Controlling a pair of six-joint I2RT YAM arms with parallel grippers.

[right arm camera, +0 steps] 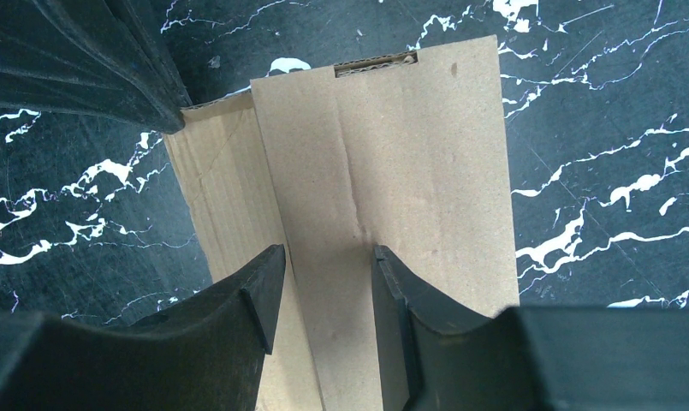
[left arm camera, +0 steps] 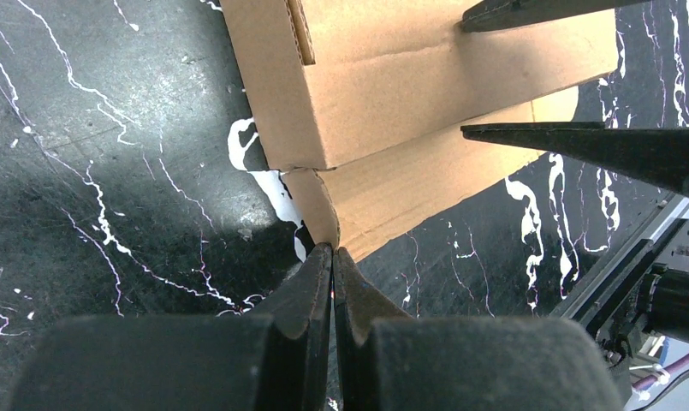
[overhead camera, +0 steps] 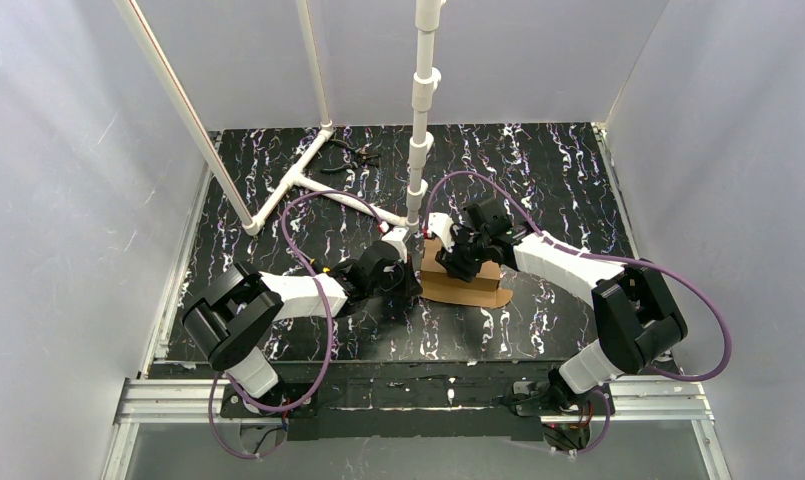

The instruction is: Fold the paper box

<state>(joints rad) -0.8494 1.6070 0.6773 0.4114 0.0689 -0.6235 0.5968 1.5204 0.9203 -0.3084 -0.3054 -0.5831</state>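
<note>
Box: the paper box is brown corrugated board, part-folded. It lies about mid-table, a little toward the near edge, just in front of the foot of the upright white pipe.
Shape so far: one long panel stands raised over a flatter panel beneath. A small corner tab sticks out at the crease on the left arm's side.
Left fingers: clenched tight with the thin corner tab between them. The tips pinch the point of the corner tab, low over the table.
Right fingers: parted about halfway, over the broad panel, with one finger above the crease to the narrower strip. Nothing is clamped between them. Cannot tell whether the tips press on the board.
Step, as judged: turning the corner tab inward while the other arm steadies the panel.
Doing it well: swing the pinched point about the tab's crease, so the tab hinges rather than buckles. A short, slow swing is best, since the box looks light and the table slick.
Support: the right fingers should bear down near that same crease to pin the box before the swing.
Clearance: the two sets of fingers are near each other, so approach square-on to avoid a knock.
Risk: the tab may spring back, the box may skid sideways, or the raised panel may flop open.
</note>
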